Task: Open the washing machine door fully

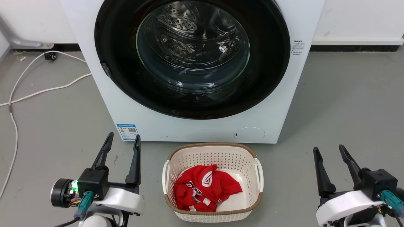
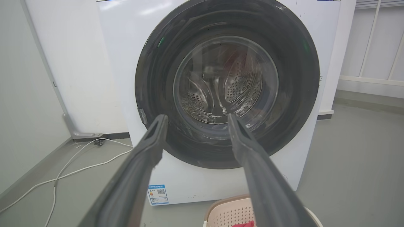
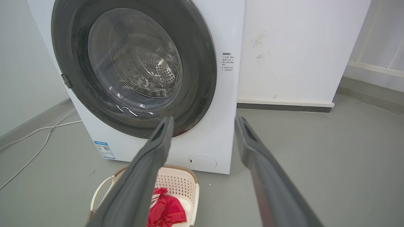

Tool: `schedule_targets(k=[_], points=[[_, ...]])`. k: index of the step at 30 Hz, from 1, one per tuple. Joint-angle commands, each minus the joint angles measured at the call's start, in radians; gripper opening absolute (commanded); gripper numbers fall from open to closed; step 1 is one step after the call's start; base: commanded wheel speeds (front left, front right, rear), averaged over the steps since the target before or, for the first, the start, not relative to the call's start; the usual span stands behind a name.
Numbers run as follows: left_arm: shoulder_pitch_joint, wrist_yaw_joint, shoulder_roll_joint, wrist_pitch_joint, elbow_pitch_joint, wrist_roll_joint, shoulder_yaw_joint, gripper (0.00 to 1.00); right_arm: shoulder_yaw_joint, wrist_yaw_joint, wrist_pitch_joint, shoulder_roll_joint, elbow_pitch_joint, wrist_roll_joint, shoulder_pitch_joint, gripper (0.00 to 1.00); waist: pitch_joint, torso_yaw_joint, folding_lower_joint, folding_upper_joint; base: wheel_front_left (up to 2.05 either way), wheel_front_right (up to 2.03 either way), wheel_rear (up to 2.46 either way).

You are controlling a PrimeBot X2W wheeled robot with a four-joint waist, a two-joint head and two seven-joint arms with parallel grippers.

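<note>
Washing machine door (image 1: 192,56) closed, basket (image 1: 212,144) in front

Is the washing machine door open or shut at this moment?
Shut. The door lies flat against the white washing machine, with no gap visible.

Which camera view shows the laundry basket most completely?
The head view: the whole basket shows, with the red garment inside. In the left wrist view the bottom edge cuts it off; in the right wrist view the right gripper hides part.
</note>
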Motion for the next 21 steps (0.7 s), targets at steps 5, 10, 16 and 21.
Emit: schedule_targets(k=[5, 10, 16, 21], points=[[0.009, -0.017, -0.009, -0.009, 0.017, 0.001, 0.011, 1.00, -0.004, 0.000, -0.013, 0.004, 0.012, -0.003, -0.008, 1.00, 0.001, 0.000, 0.0000, 0.0000, 0.00, 0.00, 0.00], [0.006, -0.027, -0.017, -0.008, 0.027, -0.006, 0.020, 1.00, -0.003, 0.000, -0.017, 0.004, 0.023, 0.010, -0.013, 1.00, 0.002, 0.000, 0.0000, 0.0000, 0.00, 0.00, 0.00], [0.008, -0.033, -0.023, -0.008, 0.037, -0.004, 0.027, 1.00, -0.005, 0.000, -0.017, 0.004, 0.029, 0.012, -0.014, 1.00, 0.002, -0.001, 0.0000, 0.0000, 0.00, 0.00, 0.00], [0.007, -0.038, -0.028, -0.008, 0.040, 0.001, 0.033, 1.00, -0.008, 0.000, -0.017, 0.004, 0.030, 0.010, -0.016, 1.00, 0.002, -0.001, 0.0000, 0.0000, 0.00, 0.00, 0.00]])
